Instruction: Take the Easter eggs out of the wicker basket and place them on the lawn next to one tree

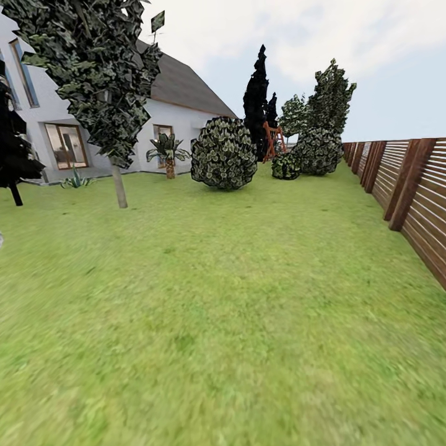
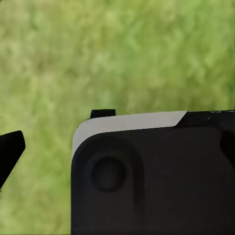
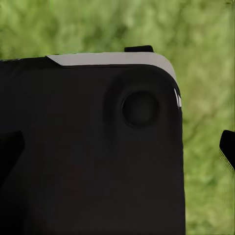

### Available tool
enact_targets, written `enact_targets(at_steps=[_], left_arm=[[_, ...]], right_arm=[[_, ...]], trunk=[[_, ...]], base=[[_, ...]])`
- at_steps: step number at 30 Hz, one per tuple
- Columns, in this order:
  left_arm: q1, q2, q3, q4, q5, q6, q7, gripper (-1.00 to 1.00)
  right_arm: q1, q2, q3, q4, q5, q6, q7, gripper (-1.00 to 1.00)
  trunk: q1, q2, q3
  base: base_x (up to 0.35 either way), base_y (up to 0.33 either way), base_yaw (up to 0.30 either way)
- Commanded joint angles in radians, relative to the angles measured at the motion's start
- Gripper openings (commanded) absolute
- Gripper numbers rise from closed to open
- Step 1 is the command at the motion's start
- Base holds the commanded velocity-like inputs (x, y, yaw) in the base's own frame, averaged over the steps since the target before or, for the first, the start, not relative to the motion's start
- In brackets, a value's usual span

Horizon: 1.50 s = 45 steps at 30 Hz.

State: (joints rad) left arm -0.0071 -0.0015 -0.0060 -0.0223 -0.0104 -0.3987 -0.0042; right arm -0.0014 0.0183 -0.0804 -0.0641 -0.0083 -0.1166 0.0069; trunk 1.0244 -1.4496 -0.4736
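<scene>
The lawn (image 1: 223, 297) stretches wide ahead of me in the garden. A tree (image 1: 118, 183) with a slim pale trunk and a dark green crown stands at the left, some way off. The Easter eggs and the wicker basket are out of view. In the left wrist view my left gripper (image 2: 117, 152) hangs open over grass (image 2: 122, 54), one black fingertip (image 2: 11, 149) at the picture's edge. My right gripper (image 3: 117, 147) is open too, above grass (image 3: 205, 73), with a fingertip (image 3: 227, 144) at the edge. Nothing sits between either pair of fingers.
A brown slat fence (image 1: 415, 192) bounds the right side. A white house (image 1: 179, 105) stands at the back left. Round bushes (image 1: 223, 155) and a black tree (image 1: 257, 99) lie far ahead, another black tree (image 1: 12, 155) at the left edge. My black body (image 2: 156, 181) lies beneath both wrists.
</scene>
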Motion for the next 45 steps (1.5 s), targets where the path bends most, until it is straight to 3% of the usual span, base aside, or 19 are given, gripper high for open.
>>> enact_targets(at_steps=[1, 31, 45], left_arm=[[-0.001, 0.0, 0.0, 0.001, -0.001, -0.003, 0.0, 1.0], [-0.001, 0.0, 0.0, 0.001, 0.0, -0.003, 0.0, 1.0], [-0.001, 0.0, 0.0, 0.001, 0.0, -0.005, 0.0, 1.0]], right_arm=[[0.0, 0.0, -0.008, -0.001, -0.001, -0.003, 0.001, 1.0], [0.0, 0.002, -0.011, -0.005, -0.002, -0.003, 0.001, 1.0], [0.0, 0.002, -0.011, -0.005, -0.002, -0.003, 0.001, 1.0]], trunk=[[0.001, 0.0, -0.001], [0.001, 0.0, -0.001], [0.001, 0.0, -0.001]], base=[[0.321, 0.0, 0.0], [0.321, 0.0, 0.002], [0.32, 0.0, 0.128]])
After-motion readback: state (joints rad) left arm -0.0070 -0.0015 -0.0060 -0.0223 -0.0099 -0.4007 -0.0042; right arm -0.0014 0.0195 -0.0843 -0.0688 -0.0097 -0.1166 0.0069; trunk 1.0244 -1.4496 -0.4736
